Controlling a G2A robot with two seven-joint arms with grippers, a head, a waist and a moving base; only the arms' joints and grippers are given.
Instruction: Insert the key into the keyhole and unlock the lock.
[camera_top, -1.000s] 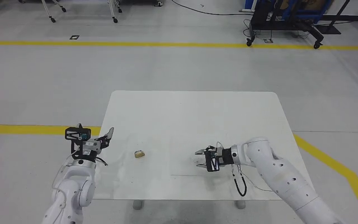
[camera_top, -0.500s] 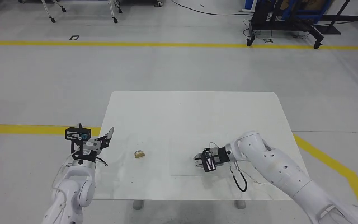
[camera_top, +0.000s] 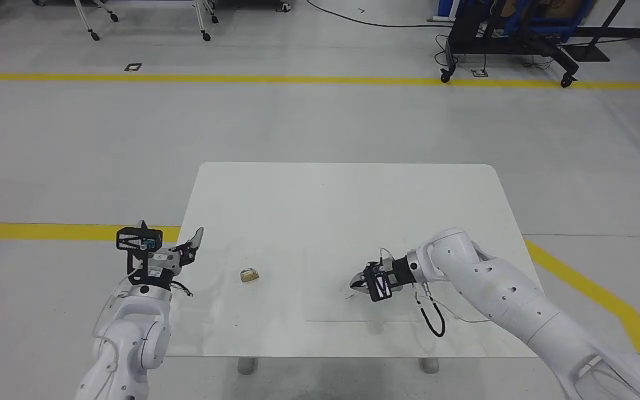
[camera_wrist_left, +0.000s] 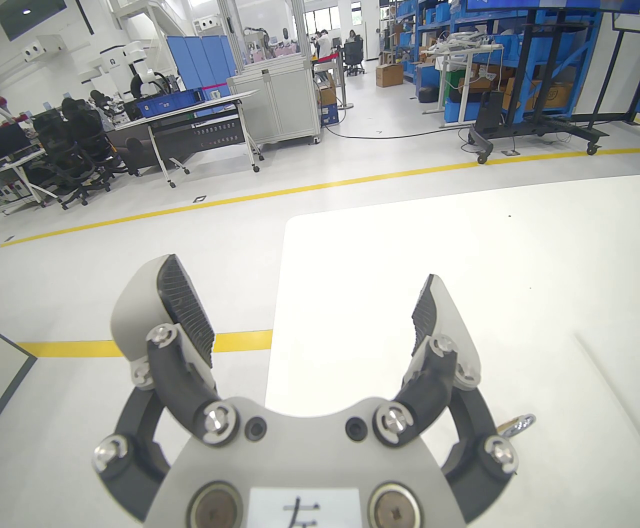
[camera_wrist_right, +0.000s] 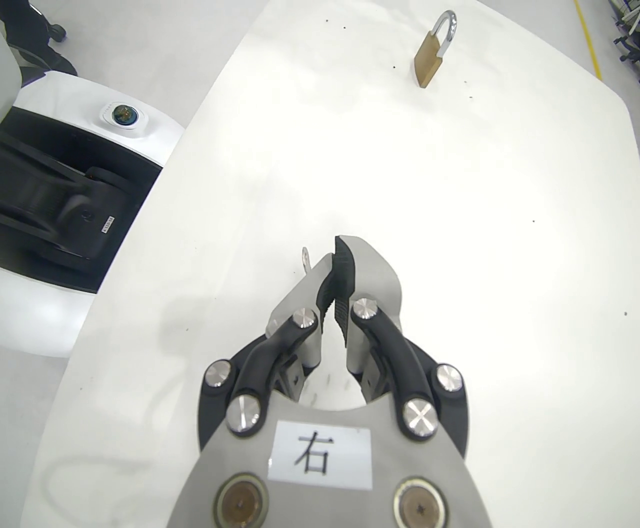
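The right gripper (camera_top: 358, 285) sits low over the near middle of the white worktop (camera_top: 350, 190), its fingers (camera_wrist_right: 367, 272) pressed together at the tips. In the right wrist view the gripper (camera_wrist_right: 334, 256) has the small metal end of the key (camera_wrist_right: 304, 260) poking out just beside one fingertip, touching or nearly touching it. Whether the key is actually pinched between the pads cannot be told from here, since the fingers hide the rest of it.

The brass padlock (camera_top: 249, 274) lies flat on the worktop, well apart from the right gripper and off towards the robot's left. Its silver shackle is closed (the right wrist view shows the padlock (camera_wrist_right: 431, 56) plainly, farther off).

The left gripper (camera_top: 190, 243) hangs at the worktop's left edge with its fingers (camera_wrist_left: 182, 305) spread wide and nothing between them. In its own wrist view the left gripper (camera_wrist_left: 300, 300) partly hides the padlock (camera_wrist_left: 517, 426), whose shackle peeps out past one finger's linkage.
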